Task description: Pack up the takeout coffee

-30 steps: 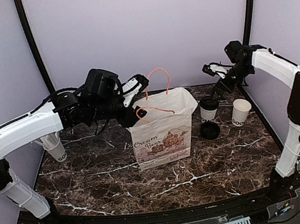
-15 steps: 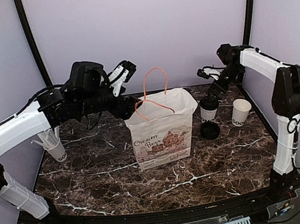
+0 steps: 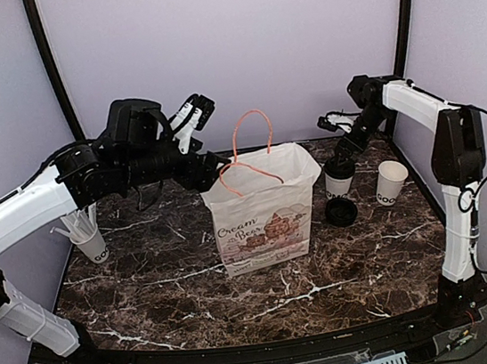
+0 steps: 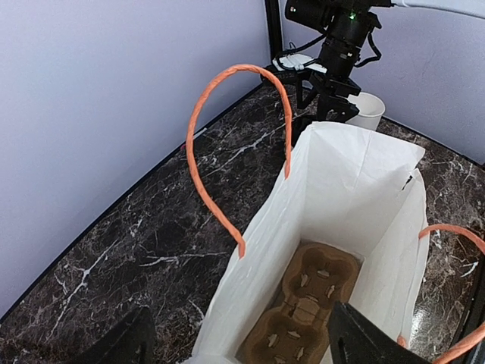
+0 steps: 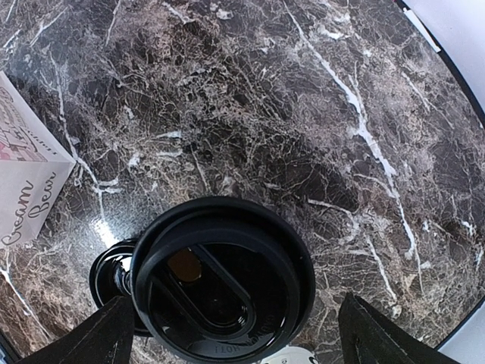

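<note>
Step in hand: reach for the cup, pre-grasp. The takeout coffee stands upright on the table toward its far right corner, just right of the paper bag and apart from it, black lid on. Right claw hangs straight above it, fingers spread wide either side of the lid, touching nothing, nothing held.

The bag stands upright mid-table w/ its mouth open and orange handles up. A cardboard cup carrier lies flat in the bottom, wells empty. Left claw hovers over the bag's left rim, also spread wide and empty. Looks like it's minding the opening, not gripping it.

Other bits: a loose black lid lies flat on the table just nearside of the coffee, a plain white cup sits by the right edge, and a cup of wrapped straws by the left edge.

Next, probably: drop the right claw down round the cup body below the lid, close gently (paper wall, so easy on the squeeze), lift clear, carry left over the bag mouth and lower it into a carrier well. Watch the handles and the loose lid close by
</note>
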Action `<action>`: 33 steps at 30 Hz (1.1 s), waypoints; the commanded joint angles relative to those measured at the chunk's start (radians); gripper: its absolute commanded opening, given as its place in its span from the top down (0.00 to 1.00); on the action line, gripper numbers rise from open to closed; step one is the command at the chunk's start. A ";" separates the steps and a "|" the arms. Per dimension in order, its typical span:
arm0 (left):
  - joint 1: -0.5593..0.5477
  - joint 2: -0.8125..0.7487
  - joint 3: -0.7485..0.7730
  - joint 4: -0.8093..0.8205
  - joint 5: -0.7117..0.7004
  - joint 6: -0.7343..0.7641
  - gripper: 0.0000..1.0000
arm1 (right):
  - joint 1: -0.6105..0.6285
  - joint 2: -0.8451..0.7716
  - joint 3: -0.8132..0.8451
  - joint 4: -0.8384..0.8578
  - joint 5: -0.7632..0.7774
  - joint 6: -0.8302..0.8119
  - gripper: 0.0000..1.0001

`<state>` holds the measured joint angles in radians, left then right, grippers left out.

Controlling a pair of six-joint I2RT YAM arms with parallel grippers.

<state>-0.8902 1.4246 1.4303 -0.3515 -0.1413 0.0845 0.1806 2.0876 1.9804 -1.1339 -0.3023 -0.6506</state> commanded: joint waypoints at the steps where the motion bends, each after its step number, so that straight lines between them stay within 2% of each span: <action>1: 0.005 -0.043 -0.023 0.020 0.007 -0.015 0.18 | -0.003 0.017 0.033 -0.028 0.006 -0.007 0.05; 9: 0.007 -0.050 -0.034 0.028 0.008 -0.016 0.18 | -0.001 0.028 0.053 -0.066 -0.026 -0.023 0.04; 26: 0.006 -0.066 -0.069 0.051 0.027 -0.043 0.18 | 0.046 0.045 0.061 -0.071 0.046 -0.009 0.04; 33: 0.006 -0.069 -0.076 0.051 0.029 -0.048 0.18 | 0.047 0.054 0.058 -0.073 0.053 -0.002 0.08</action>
<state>-0.8898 1.3895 1.3674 -0.3248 -0.1234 0.0479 0.2256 2.1284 2.0178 -1.1893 -0.2596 -0.6609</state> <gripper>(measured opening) 0.820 0.933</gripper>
